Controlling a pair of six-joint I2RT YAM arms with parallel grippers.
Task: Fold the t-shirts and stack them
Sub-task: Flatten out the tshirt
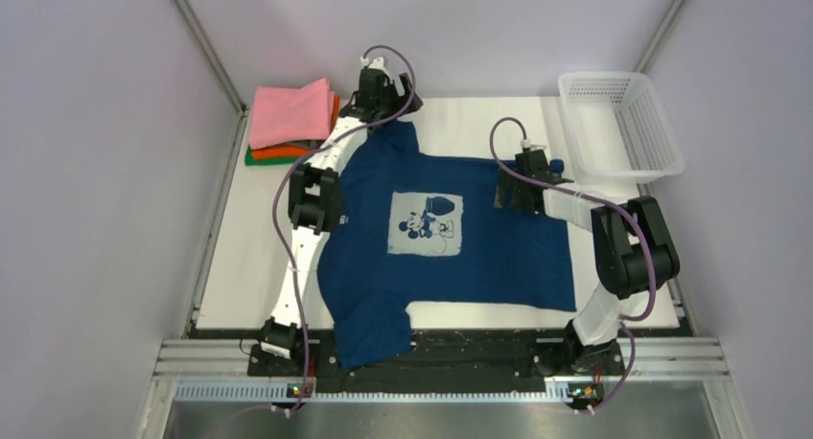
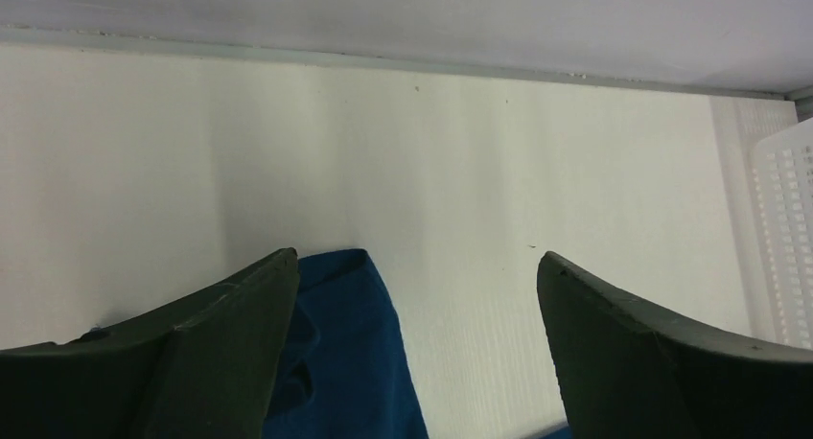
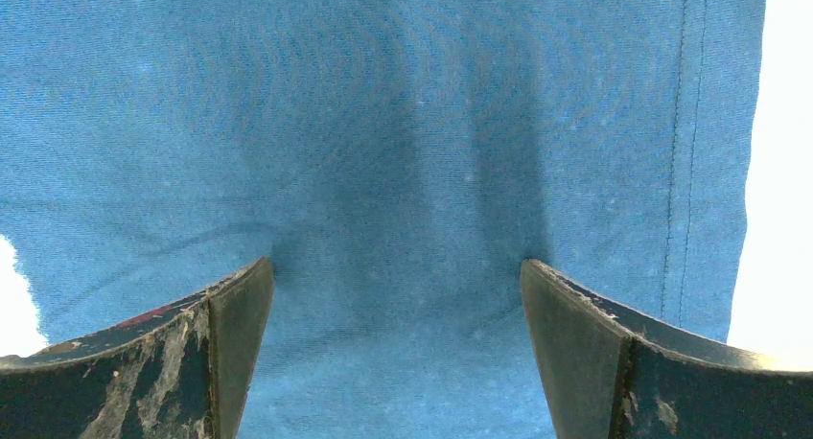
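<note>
The navy t-shirt (image 1: 499, 257) lies spread flat on the white table (image 1: 240, 276), white print up, one sleeve hanging over the near edge. My left gripper (image 1: 403, 111) is open over the far sleeve's end; in the left wrist view that sleeve tip (image 2: 345, 343) lies beside the left finger (image 2: 211, 353). My right gripper (image 1: 506, 188) is open low over the shirt's far right part; the right wrist view shows blue cloth (image 3: 403, 171) under both fingers (image 3: 594, 353). Folded pink (image 1: 288, 111), orange (image 1: 288, 151) and green (image 1: 257, 158) shirts are stacked at the far left.
A white mesh basket (image 1: 621, 123) stands at the far right corner and also shows in the left wrist view (image 2: 786, 238). The enclosure walls close in left, right and back. A metal rail (image 1: 431, 358) runs along the near edge.
</note>
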